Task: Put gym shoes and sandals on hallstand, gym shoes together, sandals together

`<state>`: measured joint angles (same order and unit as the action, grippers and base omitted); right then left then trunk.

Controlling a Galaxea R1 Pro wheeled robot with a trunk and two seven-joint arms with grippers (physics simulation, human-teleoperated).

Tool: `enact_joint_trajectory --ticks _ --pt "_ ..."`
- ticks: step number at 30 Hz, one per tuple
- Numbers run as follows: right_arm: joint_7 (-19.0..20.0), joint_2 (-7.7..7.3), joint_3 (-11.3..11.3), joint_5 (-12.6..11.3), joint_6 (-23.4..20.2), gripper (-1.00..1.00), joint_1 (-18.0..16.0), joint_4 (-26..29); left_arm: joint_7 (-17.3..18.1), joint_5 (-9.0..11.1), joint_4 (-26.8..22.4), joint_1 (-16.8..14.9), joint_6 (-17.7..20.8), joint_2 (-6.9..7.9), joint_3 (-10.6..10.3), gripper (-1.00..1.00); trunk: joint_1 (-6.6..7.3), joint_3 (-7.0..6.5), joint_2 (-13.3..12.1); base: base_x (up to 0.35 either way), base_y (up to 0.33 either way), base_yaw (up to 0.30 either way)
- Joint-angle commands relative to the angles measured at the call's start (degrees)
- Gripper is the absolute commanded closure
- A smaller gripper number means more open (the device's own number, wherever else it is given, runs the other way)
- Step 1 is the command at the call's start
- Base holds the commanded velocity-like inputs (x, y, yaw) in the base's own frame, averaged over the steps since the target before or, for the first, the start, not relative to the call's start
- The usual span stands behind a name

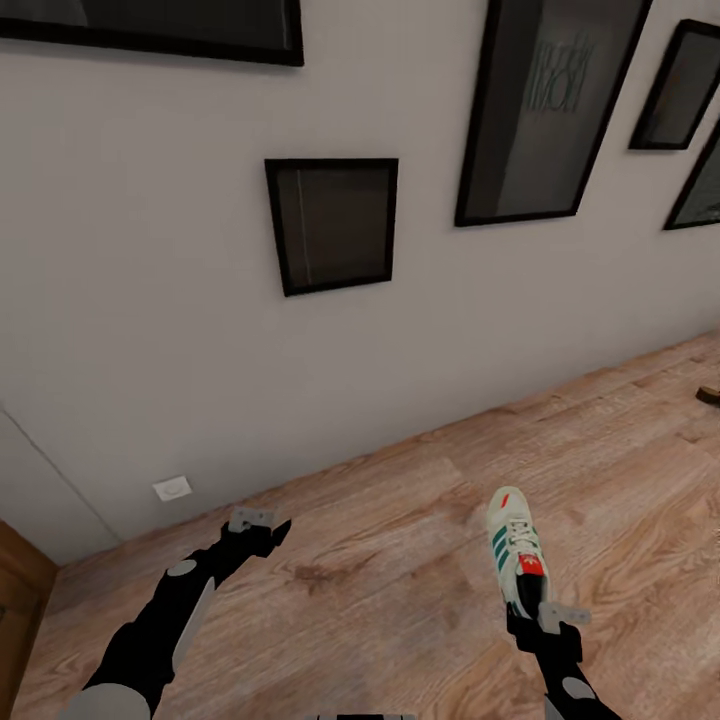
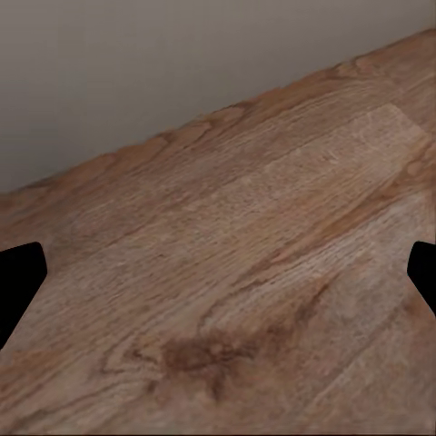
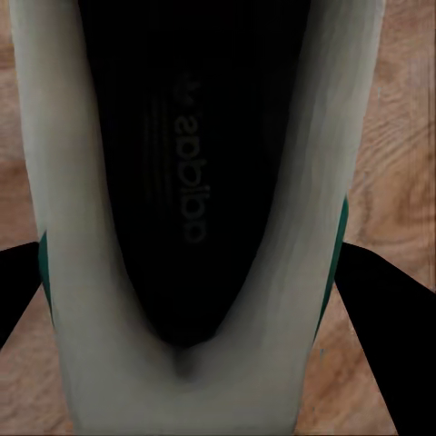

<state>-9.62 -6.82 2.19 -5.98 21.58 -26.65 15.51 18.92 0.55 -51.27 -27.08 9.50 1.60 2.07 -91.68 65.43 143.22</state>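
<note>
At the lower right of the head view, the right gripper [image 1: 543, 622] is clamped across the heel of one gym shoe [image 1: 515, 548], toe pointing up-frame; in the right wrist view its fingers [image 3: 377, 300] flank the shoe's [image 3: 182, 182] sides, so it looks gripped. Whether the sole is clear of the corridor floor [image 1: 400, 560] I cannot tell. At lower left, the left gripper [image 1: 262, 527] hangs empty above bare planks, its dark fingertips [image 2: 20, 272] spread wide apart in the left wrist view. Beyond lies the wall [image 1: 200, 300] with framed pictures [image 1: 333, 224]. A small dark object [image 1: 709, 394] at the right edge is too cropped to name. By my judgement, one shoe is in hand; nothing can be counted as racked.
</note>
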Motion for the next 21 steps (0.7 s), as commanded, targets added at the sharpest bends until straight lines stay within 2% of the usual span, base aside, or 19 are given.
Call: enact_joint_trajectory --ticks 1,3,8,9,12,16,17,21 --pt "0.04 -0.05 0.2 -0.6 0.43 1.0 0.18 -0.04 -0.19 0.06 -0.05 0.37 0.26 -0.01 0.24 -1.0 0.23 -0.23 -0.39 0.0 0.0 -0.15" --pt "0.02 -0.13 -0.38 -0.6 1.05 1.0 0.8 -0.04 -2.11 0.05 0.21 1.49 -0.92 0.03 0.36 -1.0 0.67 -0.76 -1.19 0.0 0.0 -0.162" --pt "0.07 -0.85 -3.17 -0.61 1.88 1.0 1.57 0.01 -10.27 0.11 3.63 3.93 -8.93 -0.06 0.41 -1.0 1.77 -2.05 -3.19 0.0 0.0 -0.192" --pt "0.14 -0.99 -3.68 -0.6 1.99 1.0 1.67 0.0 -14.48 0.15 6.16 4.26 -12.28 -0.24 0.38 -1.0 1.98 -2.3 -3.6 0.0 0.0 -0.208" --pt "0.19 -1.03 -3.89 -0.55 2.01 1.0 1.73 -0.03 -18.4 0.19 8.3 4.4 -14.88 -0.38 0.37 -1.0 2.64 -3.06 -4.8 0.0 0.0 -0.211" --pt "0.21 -1.02 -3.98 -0.54 2.0 1.0 1.79 -0.09 -21.75 0.34 9.87 4.45 -16.5 -0.37 0.39 -1.0 3.52 -4.06 -6.4 0.0 0.0 -0.216" --pt "0.2 -0.94 -4.01 -0.53 2.0 1.0 1.83 -0.12 -23.86 0.48 11.02 4.47 -17.11 -0.33 0.42 -1.0 3.74 -4.3 -6.8 0.0 0.0 -0.168" --pt "0.16 -0.86 -4.03 -0.53 1.98 1.0 1.85 -0.19 -25.87 0.57 12.25 4.48 -17.55 -0.5 0.4 -1.0 4.62 -5.11 -8.41 0.0 0.0 -0.086"
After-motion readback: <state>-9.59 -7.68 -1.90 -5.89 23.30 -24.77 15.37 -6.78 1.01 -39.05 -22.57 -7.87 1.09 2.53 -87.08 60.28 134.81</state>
